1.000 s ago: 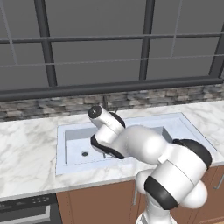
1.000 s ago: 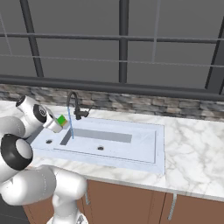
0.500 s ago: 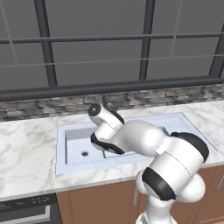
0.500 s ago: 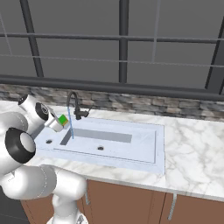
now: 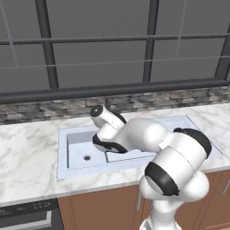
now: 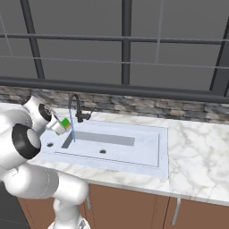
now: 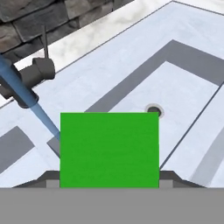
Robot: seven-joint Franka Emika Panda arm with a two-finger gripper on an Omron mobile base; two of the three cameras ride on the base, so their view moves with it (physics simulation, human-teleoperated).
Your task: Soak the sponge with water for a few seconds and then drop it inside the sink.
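The gripper (image 6: 62, 127) is clamped on the sponge (image 6: 65, 123), holding it up over the sink (image 6: 147, 154) just beside the thin blue stream of water (image 6: 72, 133) that falls from the black faucet (image 6: 75, 106); from the right base view the green block sits close to the stream on its left, though I cannot tell whether the water actually touches it; in the hand view the sponge (image 7: 109, 149) is pinched between the two tips with its broad green face toward the camera, and the water (image 7: 43, 117) slants past its upper left corner, near but seemingly apart.

I would judge the sponge to be light, soft and springy; it will squash a little under the squeeze and grow heavier and slicker once wet, so a firm hold across its two opposite side faces, as here, seems the sensible one; nothing fragile about it, and a drop into the basin should do no harm.

As for its lie, in the hand view the long axis runs up and down the picture, square to the line between the finger tips, with the green top facing back at the hand camera; the yellowish layer shows in the right base view, on the side away from the hand; the sponge hangs over the smaller basin, with a dark drain (image 7: 153, 110) lying beyond it.
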